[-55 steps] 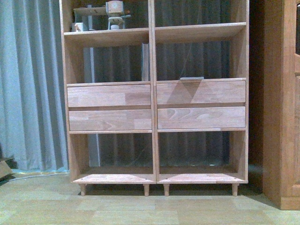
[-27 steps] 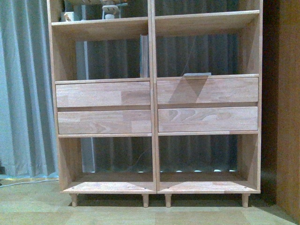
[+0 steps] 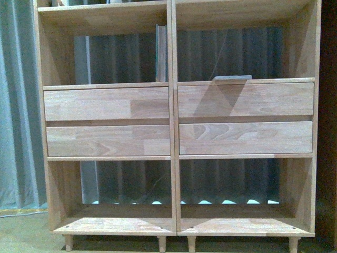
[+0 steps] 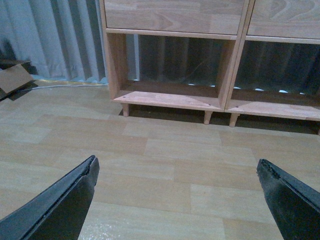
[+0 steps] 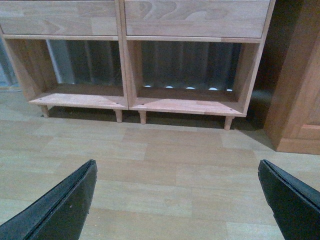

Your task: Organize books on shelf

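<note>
The light-wood shelf (image 3: 172, 121) fills the front view, with four drawer fronts across its middle. A thin pale book (image 3: 161, 52) stands upright against the centre divider in the left compartment above the drawers. A flat greyish book (image 3: 231, 78) lies in the right compartment above the drawers; only its edge shows. Neither arm shows in the front view. My left gripper (image 4: 176, 161) is open and empty above the wood floor, short of the shelf's lower left compartment (image 4: 170, 97). My right gripper (image 5: 176, 162) is open and empty above the floor, facing the shelf's lower compartments (image 5: 185, 102).
A grey curtain (image 3: 16, 105) hangs behind and left of the shelf. A darker orange-brown cabinet (image 5: 300, 100) stands right of it. A cardboard piece (image 4: 15, 77) and a cable lie on the floor at the left. The shelf stands on short peg legs (image 5: 118, 116).
The shelf has grown larger in the front view as I moved closer. The top compartment's objects and the cabinet at the right have slid out of the frame.
</note>
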{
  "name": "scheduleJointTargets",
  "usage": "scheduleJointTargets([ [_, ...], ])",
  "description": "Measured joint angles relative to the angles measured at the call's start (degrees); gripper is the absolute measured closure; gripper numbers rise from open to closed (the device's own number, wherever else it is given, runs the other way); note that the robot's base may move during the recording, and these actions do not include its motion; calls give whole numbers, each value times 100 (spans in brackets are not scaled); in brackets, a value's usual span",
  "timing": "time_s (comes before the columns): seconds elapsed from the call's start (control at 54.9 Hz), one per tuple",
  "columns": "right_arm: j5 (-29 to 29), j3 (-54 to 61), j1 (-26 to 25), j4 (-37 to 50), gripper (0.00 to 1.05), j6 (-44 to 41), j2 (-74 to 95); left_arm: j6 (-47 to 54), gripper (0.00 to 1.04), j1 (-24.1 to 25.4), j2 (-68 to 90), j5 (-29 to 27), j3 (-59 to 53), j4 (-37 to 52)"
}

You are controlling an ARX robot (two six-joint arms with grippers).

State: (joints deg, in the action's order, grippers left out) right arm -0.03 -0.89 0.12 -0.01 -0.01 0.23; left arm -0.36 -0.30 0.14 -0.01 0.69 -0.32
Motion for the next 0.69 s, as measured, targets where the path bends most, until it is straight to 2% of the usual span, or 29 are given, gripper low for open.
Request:
scheduleJointTargets([
  [0.692, 0, 0, 2, 0, 7, 0, 0, 0, 7, 0, 0, -2, 0, 0],
])
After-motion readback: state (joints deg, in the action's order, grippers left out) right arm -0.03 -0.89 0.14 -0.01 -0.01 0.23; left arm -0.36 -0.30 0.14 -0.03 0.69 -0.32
